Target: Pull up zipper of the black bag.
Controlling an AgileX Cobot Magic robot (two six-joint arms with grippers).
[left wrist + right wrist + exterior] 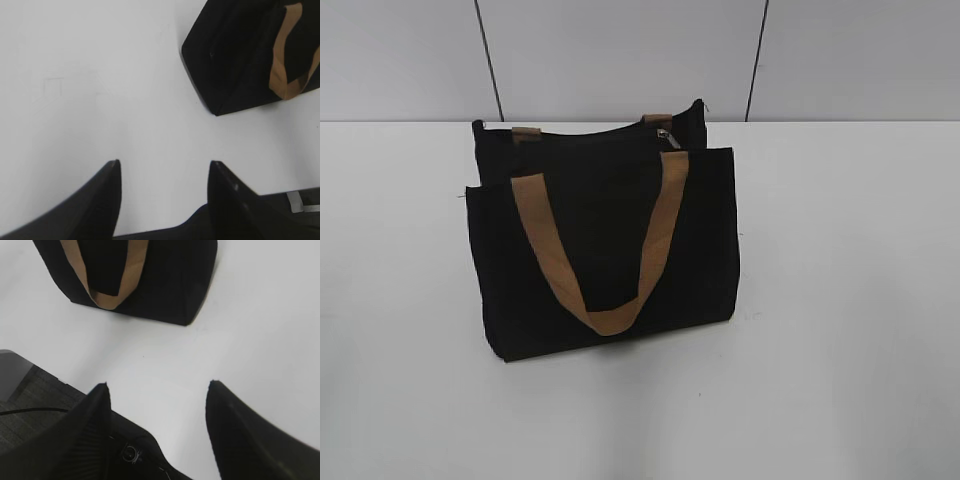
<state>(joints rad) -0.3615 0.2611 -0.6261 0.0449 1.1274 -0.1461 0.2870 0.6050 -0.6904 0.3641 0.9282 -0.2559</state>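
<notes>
- In the left wrist view, the left gripper [164, 172] fills the bottom of the frame, its two dark fingers spread wide apart with bare white table [90, 90] between them, holding nothing.
- Above and left of those fingers, white surface runs unbroken to the frame's top and left edges.
- A bottom corner of the black bag [235, 65] enters at the upper right of that view, well apart from the fingers, with a tan handle [282, 75] lying over it.
- In the right wrist view, the right gripper [157, 390] sits at the bottom, its jaws likewise spread and holding nothing.
- At the lower left of that view the table's edge shows, with a dark floor below it.
- The bag lies across the top of that frame, white surface separating it from the fingers.
- In the exterior view neither gripper appears; the bag [610, 240] sits at centre on the table, with bare white surface on all sides.
- Its tan handle hangs in a loop down the front panel.
- The zipper [667, 137], a small silver pull, sits on the bag's top edge toward its right end, beside a tan strap tab [657, 118].
- Behind the table stands a pale grey panelled wall [620, 55].
</notes>
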